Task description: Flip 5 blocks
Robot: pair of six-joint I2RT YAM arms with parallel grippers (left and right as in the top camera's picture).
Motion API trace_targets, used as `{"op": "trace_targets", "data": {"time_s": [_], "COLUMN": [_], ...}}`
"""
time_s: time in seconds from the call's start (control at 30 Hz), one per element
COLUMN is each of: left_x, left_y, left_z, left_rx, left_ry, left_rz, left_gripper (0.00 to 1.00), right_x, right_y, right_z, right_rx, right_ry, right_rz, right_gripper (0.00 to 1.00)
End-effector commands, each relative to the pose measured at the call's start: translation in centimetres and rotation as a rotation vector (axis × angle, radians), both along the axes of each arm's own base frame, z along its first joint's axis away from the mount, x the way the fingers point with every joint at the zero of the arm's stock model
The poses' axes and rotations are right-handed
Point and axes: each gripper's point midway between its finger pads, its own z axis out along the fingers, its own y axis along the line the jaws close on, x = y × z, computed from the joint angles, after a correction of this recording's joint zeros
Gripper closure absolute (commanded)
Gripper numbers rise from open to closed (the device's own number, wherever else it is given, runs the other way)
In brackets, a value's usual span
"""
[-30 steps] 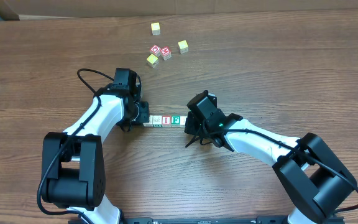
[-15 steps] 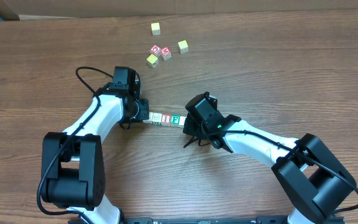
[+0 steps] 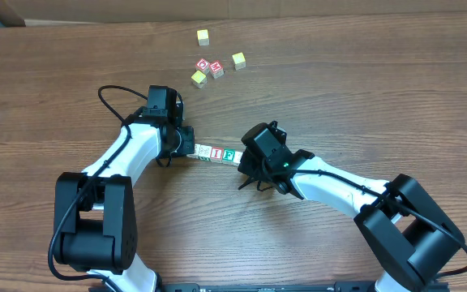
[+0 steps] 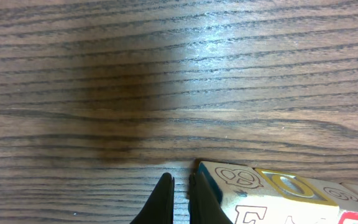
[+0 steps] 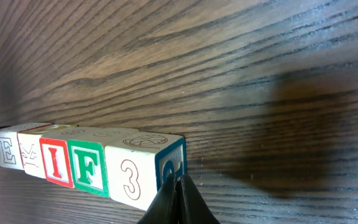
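Brown wood-grain counter [image 3: 363,97] filled every view and carried all items. Two white-and-black arms reached inward over it: the left arm [image 3: 128,154] from the lower left and the right arm [image 3: 331,182] from the lower right. The left jaws and right jaws faced each other across a short gap near the middle of the counter.

Between the two sets of jaws lay the row of five blocks [image 3: 217,154], side by side and touching one another.

- Left jaws: clenched, the fingers [image 4: 161,200] pressed together with nothing between them. The near end block [image 4: 229,186] lay just beside the tip; contact could not be confirmed.
- Right jaws: clenched on nothing, the fingers [image 5: 169,204] set at the blue-printed end face of the opposite end block.

Counted outward from the right jaws, the upward faces read:

1. "3" block [image 5: 129,177], red numeral
2. "F" block [image 5: 87,167], green
3. "I" block [image 5: 56,163], red
4. a block with a faint line drawing [image 5: 28,158]
5. "E" block [image 5: 6,149]

Well beyond both jaws, toward the far edge, lay loose cubes. Three were yellow-topped cubes [image 3: 203,36], [image 3: 238,60], [image 3: 199,78]. Two were red-topped cubes [image 3: 203,65], [image 3: 217,70], which sat just beside each other.
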Motion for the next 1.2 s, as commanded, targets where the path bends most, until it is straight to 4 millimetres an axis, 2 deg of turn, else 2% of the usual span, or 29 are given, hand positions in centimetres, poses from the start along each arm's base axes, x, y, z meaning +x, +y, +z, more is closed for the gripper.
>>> {"op": "trace_targets", "data": {"time_s": [0.0, 0.4, 1.17], "left_x": [-0.5, -0.7, 0.7], "left_y": [-1.1, -1.2, -1.3], "left_z": [-0.3, -0.4, 0.0], "left_rx": [-0.041, -0.045, -0.045], "left_ry": [0.014, 0.020, -0.036], "left_rz": [-0.042, -0.044, -0.044], "left_gripper": [0.96, 0.96, 0.96], "right_x": [-0.7, -0.9, -1.8], "right_y": [1.9, 2.3, 3.2], "right_z": [0.5, 0.6, 0.6], "right_rx": [0.060, 0.064, 0.101], "right_ry": [0.029, 0.024, 0.067], "right_rz": [0.001, 0.007, -0.052], "right_gripper": [0.96, 0.96, 0.96]}}
